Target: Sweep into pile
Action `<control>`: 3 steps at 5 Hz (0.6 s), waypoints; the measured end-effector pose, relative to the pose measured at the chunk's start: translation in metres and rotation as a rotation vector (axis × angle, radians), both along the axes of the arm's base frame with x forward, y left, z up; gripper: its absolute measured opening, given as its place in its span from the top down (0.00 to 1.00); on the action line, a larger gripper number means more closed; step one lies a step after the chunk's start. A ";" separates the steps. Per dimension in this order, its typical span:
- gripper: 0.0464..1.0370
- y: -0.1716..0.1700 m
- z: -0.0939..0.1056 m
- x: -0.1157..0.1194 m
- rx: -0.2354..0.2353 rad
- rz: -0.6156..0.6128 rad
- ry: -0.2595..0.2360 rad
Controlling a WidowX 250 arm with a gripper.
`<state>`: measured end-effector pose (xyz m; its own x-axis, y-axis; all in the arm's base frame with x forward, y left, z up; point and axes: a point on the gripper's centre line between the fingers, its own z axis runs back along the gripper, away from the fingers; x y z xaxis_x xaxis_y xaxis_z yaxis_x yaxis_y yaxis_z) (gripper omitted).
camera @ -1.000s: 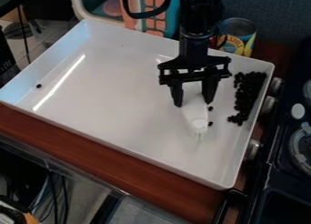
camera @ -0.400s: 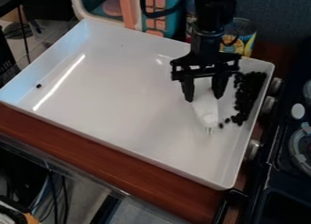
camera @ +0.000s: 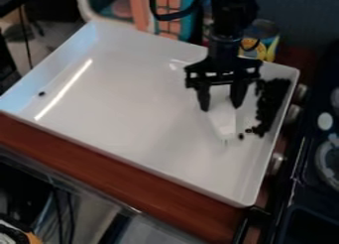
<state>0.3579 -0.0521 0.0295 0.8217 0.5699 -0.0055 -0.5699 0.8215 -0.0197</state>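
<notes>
The black gripper (camera: pixel 221 107) hangs over the right part of the white tray (camera: pixel 132 99), its two fingers on either side of a white brush-like tool (camera: pixel 224 123), shut on it. The tool's tip points down toward the tray floor. Just right of it, a dense pile of small black beans (camera: pixel 271 105) lies along the tray's right wall. A couple of loose beans (camera: pixel 242 136) sit beside the tool's tip, at the pile's lower left. One single bean (camera: pixel 41 93) lies far off near the tray's left wall.
Behind the tray stand a can with a yellow label (camera: pixel 265 39) and a teal and orange toy (camera: pixel 173 15). A dark toy stove (camera: pixel 311 163) with knobs borders the tray on the right. The wooden table edge (camera: pixel 112 176) runs along the front.
The gripper has moved right with the white tool, toward the pile. The loose beans near the tool have shifted right and are closer to the pile.
</notes>
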 end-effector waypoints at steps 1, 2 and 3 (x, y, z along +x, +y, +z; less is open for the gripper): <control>0.33 -0.003 0.002 0.006 -0.011 0.021 -0.012; 0.33 -0.006 0.001 0.020 -0.022 0.058 -0.030; 0.33 -0.012 0.001 0.033 -0.020 0.074 -0.048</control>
